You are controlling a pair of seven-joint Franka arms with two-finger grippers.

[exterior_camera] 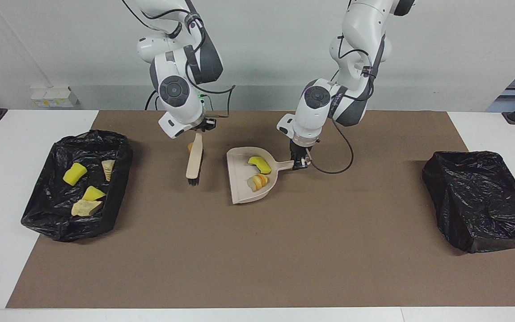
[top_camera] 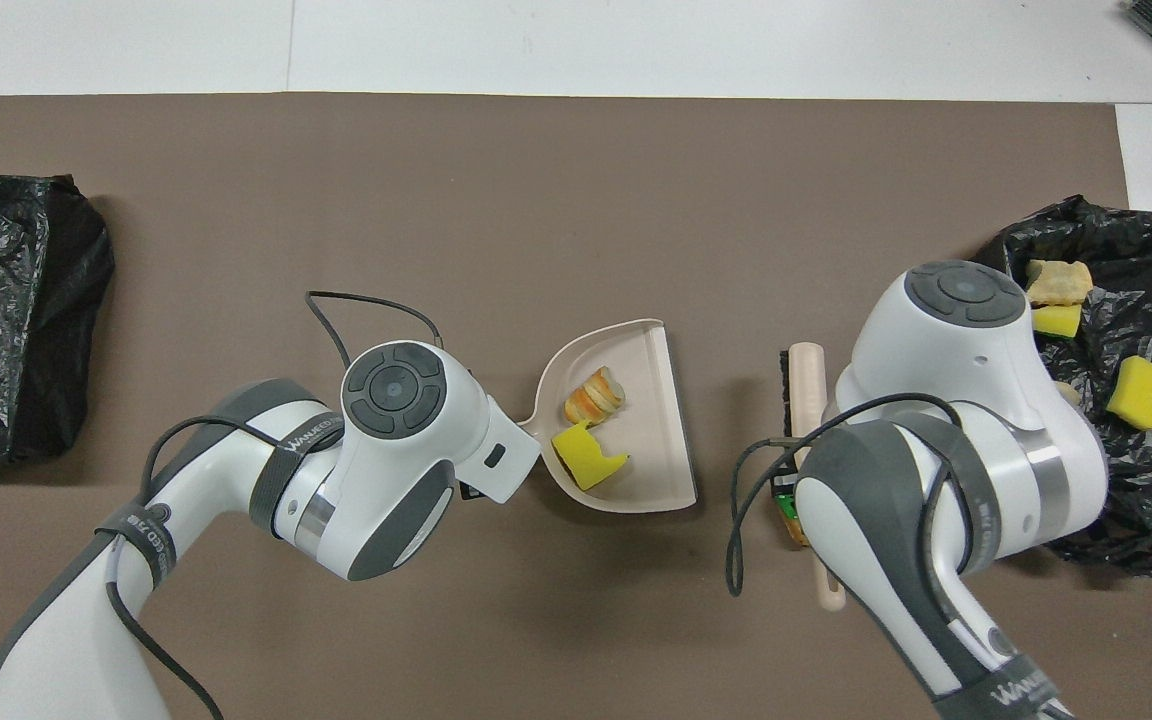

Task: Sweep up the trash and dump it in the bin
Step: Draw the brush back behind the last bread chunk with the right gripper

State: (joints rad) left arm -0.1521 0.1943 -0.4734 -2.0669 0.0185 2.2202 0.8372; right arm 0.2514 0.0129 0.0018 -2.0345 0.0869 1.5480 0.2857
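Seeing four pieces of trash [exterior_camera: 74, 173] lying in the black-lined bin [exterior_camera: 61, 143] at the right arm's end of the table; gripping the brush [exterior_camera: 194, 158] with the right gripper [exterior_camera: 199, 129], fingertips clamped on the top of its handle, bristles hanging down close to the mat; catching only a sliver of the orange-brown nugget [exterior_camera: 190, 145] beside the brush handle, nearer to the robots than the bristles; carrying a yellow sponge chunk [exterior_camera: 259, 163] and a cream bread lump [exterior_camera: 258, 181] in the beige dustpan [exterior_camera: 239, 188] at mid-table; pinching the dustpan's short handle with the left gripper [exterior_camera: 300, 162], jaws clamped on it; leaving the second bin [exterior_camera: 476, 197] at the left arm's end without visible contents.

Risking a spill if the dustpan is tipped toward its open lip, both pieces sitting loose; risking a twist of the pan in so narrow a pinch; risking a flick of the nugget off course if the bristles are landing on top of it rather than beside it.

Failing to tell whether the dustpan is resting on the mat or raised just off it; losing the left gripper's fingers under its wrist in the overhead view; losing most of the nugget under the right arm there too.
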